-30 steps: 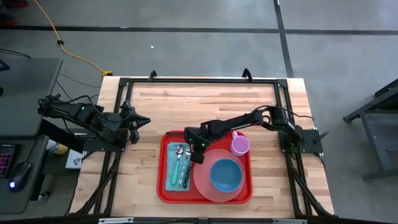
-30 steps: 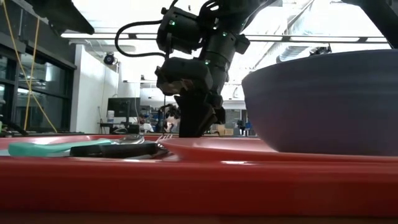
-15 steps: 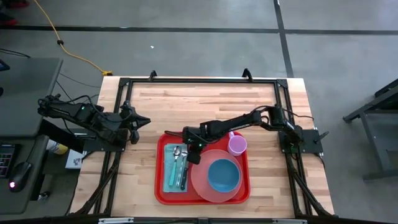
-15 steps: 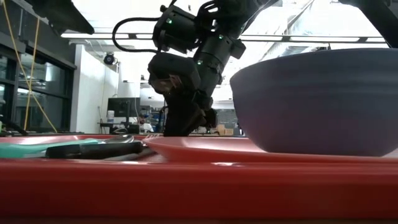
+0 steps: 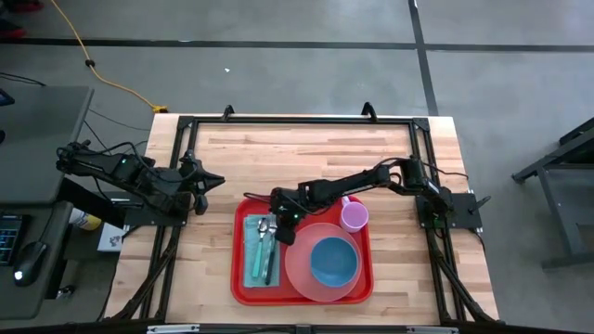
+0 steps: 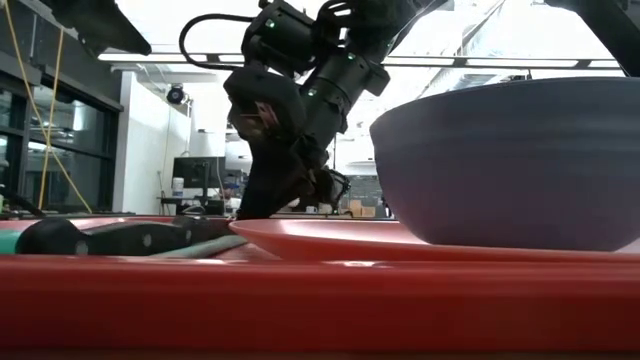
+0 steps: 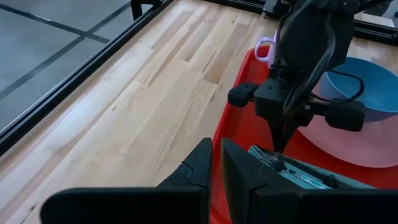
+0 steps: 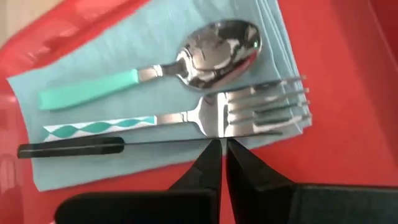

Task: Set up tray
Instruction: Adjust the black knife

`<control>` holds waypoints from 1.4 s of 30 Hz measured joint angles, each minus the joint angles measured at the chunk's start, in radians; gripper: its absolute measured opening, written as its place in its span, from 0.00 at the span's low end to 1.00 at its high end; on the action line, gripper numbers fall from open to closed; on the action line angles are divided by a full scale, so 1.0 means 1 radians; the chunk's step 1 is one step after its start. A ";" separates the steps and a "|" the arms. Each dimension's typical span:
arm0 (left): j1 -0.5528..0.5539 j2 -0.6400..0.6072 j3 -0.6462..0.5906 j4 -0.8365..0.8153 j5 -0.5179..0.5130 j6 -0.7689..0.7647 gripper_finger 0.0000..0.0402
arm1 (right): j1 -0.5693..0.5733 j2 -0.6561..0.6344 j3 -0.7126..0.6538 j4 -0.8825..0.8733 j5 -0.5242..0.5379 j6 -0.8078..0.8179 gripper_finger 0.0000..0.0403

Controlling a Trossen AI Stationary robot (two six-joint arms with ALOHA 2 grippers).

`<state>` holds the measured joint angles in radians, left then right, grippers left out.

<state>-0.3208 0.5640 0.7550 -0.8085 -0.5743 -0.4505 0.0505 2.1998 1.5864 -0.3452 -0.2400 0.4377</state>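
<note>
No brand, label or readable writing shows on any object in these views. The red tray [image 5: 303, 250] lies on the wooden tabletop [image 5: 278, 158], near its front edge and about midway between the two arms. Inside it, on the left, a light blue napkin [image 5: 259, 250] carries a spoon [image 8: 155, 65] with a teal handle, a fork [image 8: 205, 115] with a teal-and-white patterned handle, and a black-handled knife [image 8: 124, 147]; the pattern and the order of the three pieces are clear only in the right wrist view, since from above they read as a small cluster. A round pink plate [image 5: 311, 278] fills the tray's right part, with a blue bowl [image 5: 334, 262] on it and a purple mug [image 5: 354, 216] at the tray's far right corner. The right gripper [image 5: 282, 228] is down over the cutlery at the napkin's far end; its fingers [image 8: 211, 163] are drawn almost together, with the thin knife blade passing right at their tips, but whether they actually pinch it cannot be told. The low view adds the bowl looming large and the knife handle lying level in the tray. The left gripper [image 5: 212, 180] waits above the bare tabletop left of the tray, its fingers [image 7: 202, 165] nearly closed on nothing.
</note>
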 joint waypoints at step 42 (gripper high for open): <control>0.000 0.000 0.000 -0.001 0.021 0.003 0.15 | -0.025 0.002 0.000 0.010 0.009 0.023 0.00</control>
<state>-0.3210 0.5642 0.7550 -0.8093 -0.5533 -0.4471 0.0257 2.2019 1.5864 -0.3353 -0.2305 0.4610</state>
